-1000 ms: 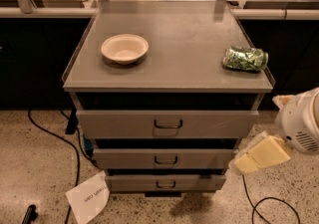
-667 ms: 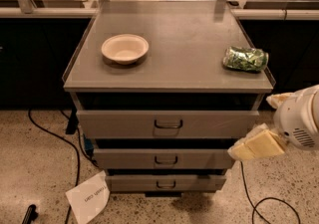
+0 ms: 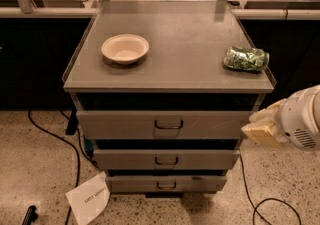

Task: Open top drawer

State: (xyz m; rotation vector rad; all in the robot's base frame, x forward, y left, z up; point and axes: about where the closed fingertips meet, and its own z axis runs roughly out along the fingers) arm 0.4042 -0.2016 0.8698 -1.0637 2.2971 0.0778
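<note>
I've got the gripper (image 3: 256, 130) just off the right end of the top drawer (image 3: 165, 125), its arm (image 3: 302, 119) chopped by the right edge. Drawer's inside is just shadow under the bench (image 3: 175, 76).

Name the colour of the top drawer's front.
Grey top drawer, camera view; tool beside its right end.

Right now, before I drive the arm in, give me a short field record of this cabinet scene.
tool: right side, by the right end of the top drawer front
handle: centred, well clear of the tool
middle drawer: untouched
bottom drawer: untouched
cabinet top: beige bowl left, green crumpled can right
floor: paper sheet, cable
</note>
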